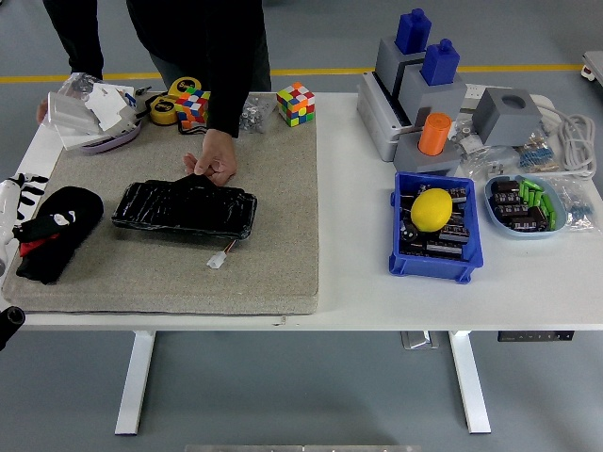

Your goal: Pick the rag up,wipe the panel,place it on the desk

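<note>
The black rag (pixel 58 231) lies crumpled on the left end of the beige mat (pixel 273 264). My left hand (pixel 8 202) shows only as a white and black sliver at the picture's left edge, right beside the rag. The black panel (pixel 184 208) lies flat on the mat to the rag's right, with a small white connector (pixel 218 261) on a wire at its near side. A person's hand (pixel 215 160) holds the panel's far edge. My right arm is out of view.
At the back left are a purple tray of clutter (pixel 94 115), tape rolls (pixel 170 104) and two colour cubes (pixel 295 103). On the right stand a blue bin with a yellow lemon (pixel 432 209), grey and blue blocks (pixel 424 75), an orange cylinder (pixel 434 133) and a small parts tray (pixel 528 205).
</note>
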`<state>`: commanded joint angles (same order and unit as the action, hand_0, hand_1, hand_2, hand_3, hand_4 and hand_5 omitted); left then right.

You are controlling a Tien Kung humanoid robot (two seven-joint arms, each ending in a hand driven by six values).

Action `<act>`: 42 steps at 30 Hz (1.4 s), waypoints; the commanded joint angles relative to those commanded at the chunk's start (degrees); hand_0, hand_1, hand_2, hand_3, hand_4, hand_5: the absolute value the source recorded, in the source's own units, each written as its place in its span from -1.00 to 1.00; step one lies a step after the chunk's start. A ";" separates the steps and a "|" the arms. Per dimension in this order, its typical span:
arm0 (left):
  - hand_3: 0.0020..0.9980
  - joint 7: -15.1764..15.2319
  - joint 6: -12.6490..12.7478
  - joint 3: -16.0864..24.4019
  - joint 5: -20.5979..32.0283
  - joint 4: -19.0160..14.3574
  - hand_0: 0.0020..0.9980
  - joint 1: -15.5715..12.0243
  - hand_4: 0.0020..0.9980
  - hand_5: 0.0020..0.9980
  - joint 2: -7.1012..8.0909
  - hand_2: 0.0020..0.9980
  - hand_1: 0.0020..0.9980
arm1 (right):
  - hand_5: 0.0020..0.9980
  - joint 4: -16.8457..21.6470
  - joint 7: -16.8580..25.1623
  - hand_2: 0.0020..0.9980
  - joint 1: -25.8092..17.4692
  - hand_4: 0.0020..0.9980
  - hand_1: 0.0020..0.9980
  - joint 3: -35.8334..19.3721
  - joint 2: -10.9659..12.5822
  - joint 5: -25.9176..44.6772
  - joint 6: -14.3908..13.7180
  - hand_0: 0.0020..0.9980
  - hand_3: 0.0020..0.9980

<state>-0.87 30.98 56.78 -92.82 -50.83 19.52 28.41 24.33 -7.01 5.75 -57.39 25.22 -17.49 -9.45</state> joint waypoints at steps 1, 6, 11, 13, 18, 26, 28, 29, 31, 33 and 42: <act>0.52 -0.03 -0.09 0.23 -0.03 -0.34 -0.24 -0.08 1.00 0.47 0.09 0.36 0.19 | 0.18 0.01 0.01 0.34 0.02 1.00 0.22 0.02 0.00 -0.01 -0.01 0.43 0.22; 0.52 -0.28 -0.27 2.13 -0.23 -2.54 -0.25 -0.41 1.00 0.57 0.63 0.36 0.19 | 0.17 -0.09 0.01 0.34 -0.05 1.00 0.22 -0.26 0.00 0.01 0.05 0.43 0.22; 0.52 -0.92 -0.45 5.01 -1.09 -5.69 -0.25 -0.93 1.00 0.61 1.29 0.36 0.19 | 0.17 -0.11 0.08 0.34 -0.03 1.00 0.22 -0.51 0.01 0.01 0.02 0.43 0.21; 0.52 -1.47 -0.58 6.47 -1.41 -7.21 -0.25 -1.26 1.00 0.61 1.58 0.36 0.19 | 0.17 -0.12 0.06 0.34 -0.03 1.00 0.22 -0.58 0.00 -0.05 0.02 0.43 0.21; 0.51 -3.16 -1.01 9.95 -1.38 -12.35 -0.25 -2.44 1.00 0.64 2.31 0.36 0.19 | 0.17 -0.15 0.06 0.34 0.01 1.00 0.22 -0.91 0.01 -0.08 0.02 0.43 0.21; 0.52 -7.40 -2.00 14.34 -2.85 -22.41 -0.26 -3.18 1.00 0.65 3.96 0.36 0.19 | 0.17 -0.30 0.04 0.34 0.08 1.00 0.22 -1.11 0.04 0.05 0.04 0.43 0.21; 0.52 -8.38 -2.51 14.83 -2.82 -23.91 -0.26 -3.10 1.00 0.66 4.42 0.36 0.19 | 0.17 -0.32 0.08 0.34 0.11 1.00 0.22 -1.15 0.00 0.08 0.01 0.43 0.21; 0.52 -8.96 -2.85 14.93 -2.89 -24.64 -0.26 -3.09 1.00 0.66 4.69 0.36 0.19 | 0.17 -0.33 0.07 0.34 0.11 1.00 0.22 -1.15 0.00 0.06 0.01 0.43 0.21; 0.52 -10.34 -3.48 14.50 -2.49 -26.49 -0.26 -2.69 1.00 0.66 5.72 0.36 0.19 | 0.17 -0.36 0.12 0.34 0.07 1.00 0.22 -1.22 -0.03 0.14 0.02 0.43 0.21; 0.52 -12.06 -4.32 14.23 -1.30 -27.82 -0.26 -2.10 1.00 0.66 6.48 0.36 0.19 | 0.17 -0.45 0.09 0.34 0.11 1.00 0.22 -1.17 -0.03 0.12 0.03 0.43 0.21; 0.52 -17.33 -7.23 14.69 4.76 -35.30 -0.23 3.32 1.00 0.40 11.40 0.36 0.22 | 0.17 -0.50 0.45 0.34 0.45 1.00 0.22 -1.01 -0.14 0.40 -0.22 0.43 0.21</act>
<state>-18.20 23.74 71.47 -88.05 -86.13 22.84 39.81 23.83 -6.57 6.20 -58.41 25.08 -17.08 -9.67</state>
